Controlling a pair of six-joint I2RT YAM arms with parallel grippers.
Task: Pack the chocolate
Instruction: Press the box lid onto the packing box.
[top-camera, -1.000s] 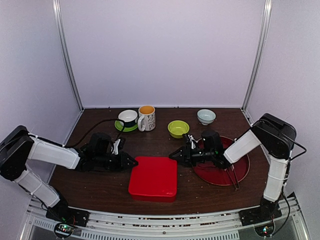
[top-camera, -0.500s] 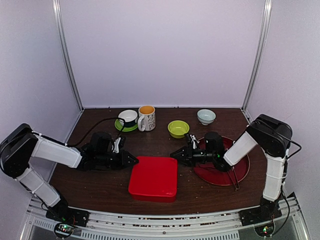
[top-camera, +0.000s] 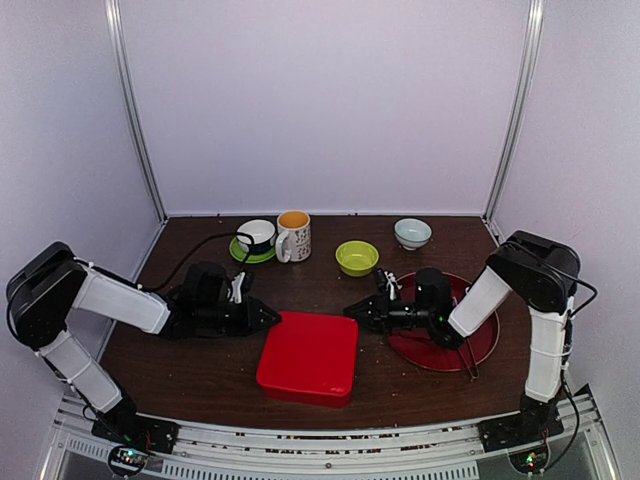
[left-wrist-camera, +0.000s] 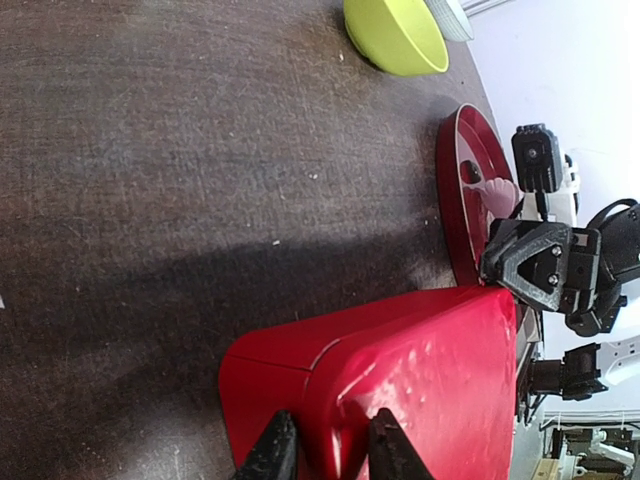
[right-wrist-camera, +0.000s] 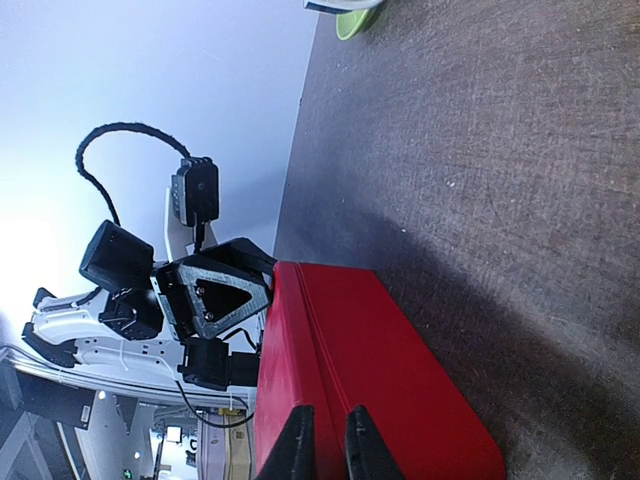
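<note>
No chocolate shows in any view. A red box (top-camera: 307, 357) with its lid down lies at the table's front centre. My left gripper (top-camera: 268, 320) is at its far left corner. In the left wrist view its fingers (left-wrist-camera: 325, 440) straddle that corner of the red box (left-wrist-camera: 420, 390) and are shut on its edge. From the right, my right gripper (top-camera: 350, 312) meets the far right corner. The right wrist view has its fingers (right-wrist-camera: 328, 430) pinched nearly together over the lid seam of the red box (right-wrist-camera: 370, 370).
A red plate (top-camera: 482, 345) lies right of the box with tongs (top-camera: 466, 356) on it. Along the back stand a white cup on a green saucer (top-camera: 256, 238), a mug (top-camera: 294, 237), a green bowl (top-camera: 357, 257) and a pale bowl (top-camera: 412, 233).
My right gripper's fingers have closed at the box's right corner. My left gripper has edged right, still gripping the left corner.
</note>
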